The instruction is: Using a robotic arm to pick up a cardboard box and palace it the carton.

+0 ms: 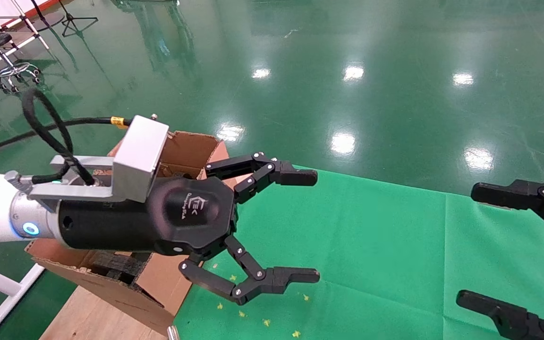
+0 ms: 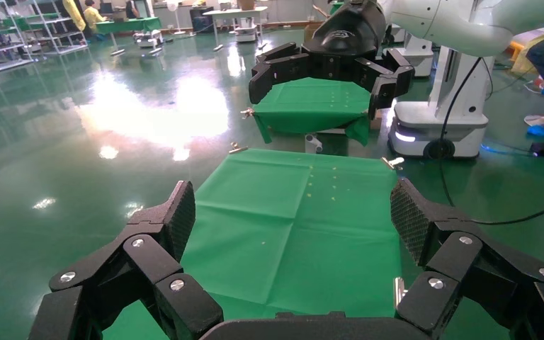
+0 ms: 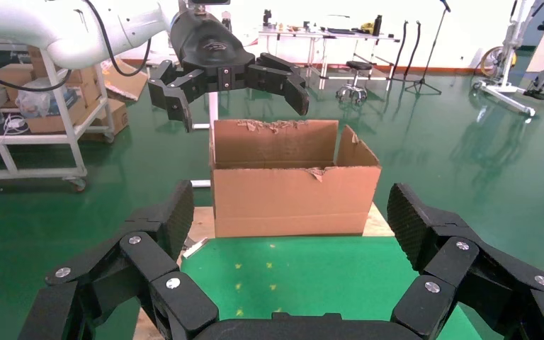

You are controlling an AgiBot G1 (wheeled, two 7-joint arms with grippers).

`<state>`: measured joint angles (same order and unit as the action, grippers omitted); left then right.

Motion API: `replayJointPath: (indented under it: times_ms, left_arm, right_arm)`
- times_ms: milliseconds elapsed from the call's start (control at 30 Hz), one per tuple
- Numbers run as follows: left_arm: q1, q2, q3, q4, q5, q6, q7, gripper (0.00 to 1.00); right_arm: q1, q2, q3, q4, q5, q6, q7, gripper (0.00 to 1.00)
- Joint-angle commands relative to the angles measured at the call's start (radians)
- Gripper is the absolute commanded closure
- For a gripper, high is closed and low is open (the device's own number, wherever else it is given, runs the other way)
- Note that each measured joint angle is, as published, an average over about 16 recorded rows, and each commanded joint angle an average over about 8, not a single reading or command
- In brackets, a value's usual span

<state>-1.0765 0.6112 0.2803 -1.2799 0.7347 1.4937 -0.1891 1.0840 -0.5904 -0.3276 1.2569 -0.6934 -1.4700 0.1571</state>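
Note:
My left gripper (image 1: 307, 225), on the white arm with the blue light ring, is open and empty. It hovers over the near side of the carton (image 1: 191, 146), reaching toward the green cloth (image 1: 371, 245). The carton is large, brown and ragged-flapped, with black foam (image 1: 116, 264) inside. It also shows in the right wrist view (image 3: 294, 195), with the left gripper (image 3: 230, 78) above it. My right gripper (image 1: 480, 248) is open and empty at the cloth's right side. The small taped cardboard box is out of view. Both wrist views show open jaws (image 2: 290, 212) (image 3: 290, 219) with nothing between them.
The carton stands on a wooden board (image 1: 92, 316) left of the cloth. Small yellow marks (image 1: 267, 322) dot the cloth. Shiny green floor surrounds the table. A stool (image 1: 7, 52) stands far left, and a white robot base (image 2: 439, 127) beyond the table.

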Motion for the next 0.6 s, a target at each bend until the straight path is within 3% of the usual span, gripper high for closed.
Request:
replayJointPath:
  times_ms: [33,600]
  left_arm:
    - [0.000,0.000,0.000,0.000,0.000,0.000,0.000,0.00]
    - [0.000,0.000,0.000,0.000,0.000,0.000,0.000,0.00]
  right_arm:
    - [0.000,0.000,0.000,0.000,0.000,0.000,0.000,0.00]
    - [0.000,0.000,0.000,0.000,0.000,0.000,0.000,0.00]
